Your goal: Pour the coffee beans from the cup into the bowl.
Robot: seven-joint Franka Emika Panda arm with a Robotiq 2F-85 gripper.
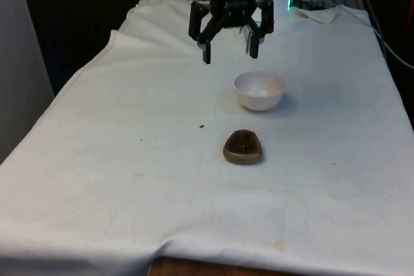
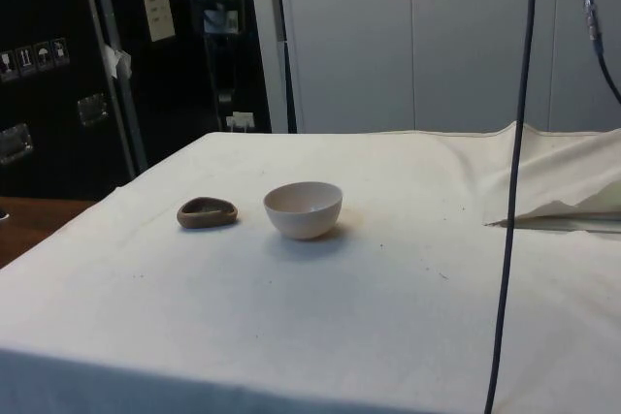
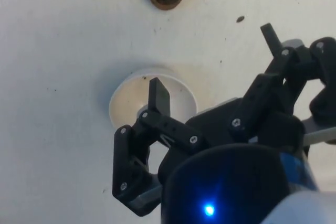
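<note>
My worry is the cup [image 1: 243, 147]: it is low, squat and irregular in outline, brown, with little wall to pinch. If I close on it off-centre it could twist or tip and throw beans onto the cloth [image 1: 129, 179] before I ever reach the bowl [image 1: 259, 90]. One dark speck [image 1: 202, 127] already lies loose on the cloth near the cup, possibly a stray bean. A fast or high tilt could also send beans past the bowl's rim, since it is small.

The cup sits near the middle of the table, nearer the front edge than the bowl, just beside it but not touching. It holds dark beans, close to the rim as far as I can judge. The bowl is white, upright and empty.

My gripper [image 1: 229, 46] hangs above the table, to the left of the bowl, fingers apart and holding nothing.
</note>
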